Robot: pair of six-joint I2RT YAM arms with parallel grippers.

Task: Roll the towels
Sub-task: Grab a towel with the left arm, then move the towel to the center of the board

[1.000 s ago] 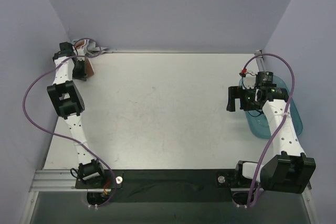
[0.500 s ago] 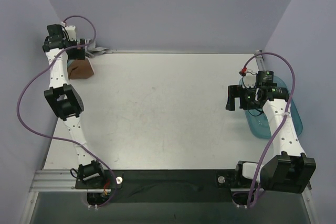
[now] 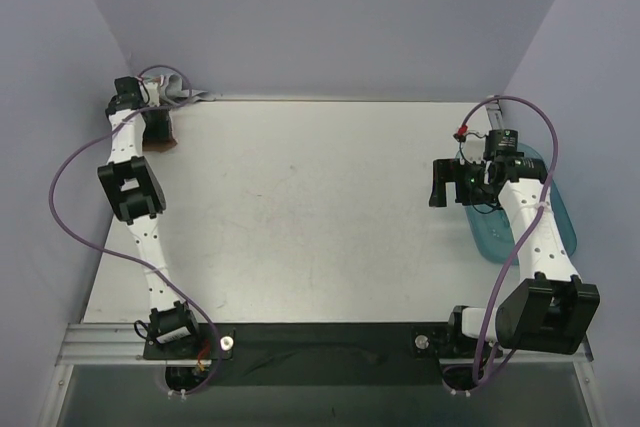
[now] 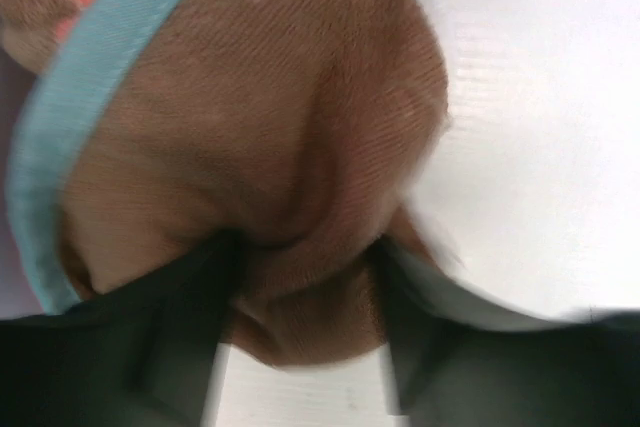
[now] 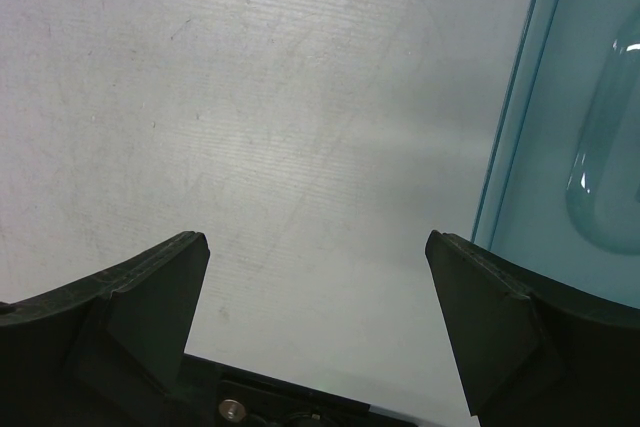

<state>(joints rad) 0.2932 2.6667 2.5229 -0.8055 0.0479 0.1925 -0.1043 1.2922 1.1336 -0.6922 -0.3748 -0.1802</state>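
table (image 3: pixel 300 207): pale, flat; walls (image 3: pixel 90 47) close on far-left corner | tray (image 3: pixel 488 239): right edge, beside right gripper (image 5: pixel 315 242), jaws spread, holding nothing | brown towel (image 4: pixel 300 117): bunched in far-left corner, long axis unclear; grey towel (image 3: pixel 190 97) just behind | left gripper (image 4: pixel 300 247): nearer arm, directly above, jaws spread astride a fold, grip unclear
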